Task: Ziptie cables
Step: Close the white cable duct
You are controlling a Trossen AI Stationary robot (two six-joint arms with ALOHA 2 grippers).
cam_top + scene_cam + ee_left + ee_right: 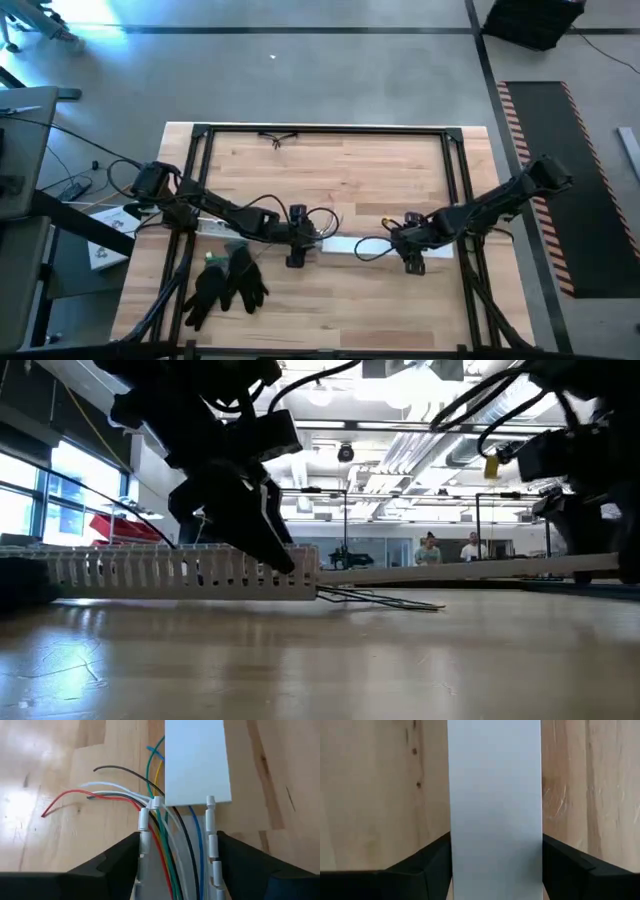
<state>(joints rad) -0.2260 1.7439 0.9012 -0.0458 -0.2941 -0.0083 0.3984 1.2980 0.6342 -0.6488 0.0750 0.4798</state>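
Observation:
A long white slotted channel lies across the middle of the table. Thin cables, red, black, white, green, yellow and blue, run along inside it. Several spill out of its open end onto the wood. A flat white cover strip overlaps the channel's end and runs on toward the table's right. My left gripper straddles the channel near that end. My right gripper is on the cover strip farther right. My left gripper has the channel's two slotted side walls between its fingers, just short of the cover's end. The fingers come from above, slanting down, and lie across the channel. The channel rests on the table. My right gripper pinches the cover strip by its two long edges, one finger on each. The fingers lie across the strip. In the low view the strip runs nearly level just above the table, its other end at the channel.
A pair of black gloves lies on the wood near the front left. Papers and a small device lie off the table's left edge. A black frame borders the table. Bare wood lies far and near of the channel.

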